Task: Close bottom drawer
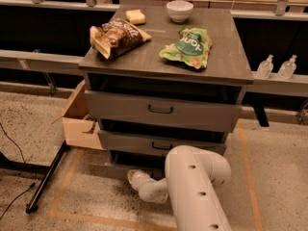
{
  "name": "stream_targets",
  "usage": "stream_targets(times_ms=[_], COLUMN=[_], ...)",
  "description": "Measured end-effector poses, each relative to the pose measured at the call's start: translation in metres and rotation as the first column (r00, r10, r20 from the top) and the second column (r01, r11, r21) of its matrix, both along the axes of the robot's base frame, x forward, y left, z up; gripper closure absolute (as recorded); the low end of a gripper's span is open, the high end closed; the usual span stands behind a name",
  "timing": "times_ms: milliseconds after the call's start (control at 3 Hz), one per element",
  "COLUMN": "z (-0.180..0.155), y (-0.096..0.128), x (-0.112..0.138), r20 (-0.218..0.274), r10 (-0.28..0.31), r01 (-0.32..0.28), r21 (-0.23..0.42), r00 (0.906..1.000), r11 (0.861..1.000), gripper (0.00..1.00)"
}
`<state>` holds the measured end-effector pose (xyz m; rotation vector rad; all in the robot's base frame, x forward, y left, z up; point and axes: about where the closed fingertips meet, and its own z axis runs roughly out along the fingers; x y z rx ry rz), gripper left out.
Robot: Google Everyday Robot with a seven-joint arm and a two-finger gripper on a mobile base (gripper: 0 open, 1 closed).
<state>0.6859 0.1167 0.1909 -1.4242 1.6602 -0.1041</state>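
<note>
Grey cabinet (202, 112), centre of frame. The bottom drawer (115, 170), lowest of three, projects slightly at lower centre. The gripper (134, 177), on the white arm (192, 191), sits low at the drawer's front; whether it is open or closed cannot be told.

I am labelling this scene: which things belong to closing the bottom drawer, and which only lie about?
Job: bottom drawer, partly open; gripper, low at its front.
Lying about: brown bag, green bag, bowl, yellow sponge on the cabinet top; cardboard box beside it.
</note>
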Motion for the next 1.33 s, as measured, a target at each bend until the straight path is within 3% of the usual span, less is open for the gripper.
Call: stream_targets(times_ms=[1333], z=[-0.003], y=[0.016], x=[0.054], r20=[0.071], r10=[0.083], r01=[-0.078], r21=[-0.063], r00=[0.9940], r11=[0.995], gripper=[1.00])
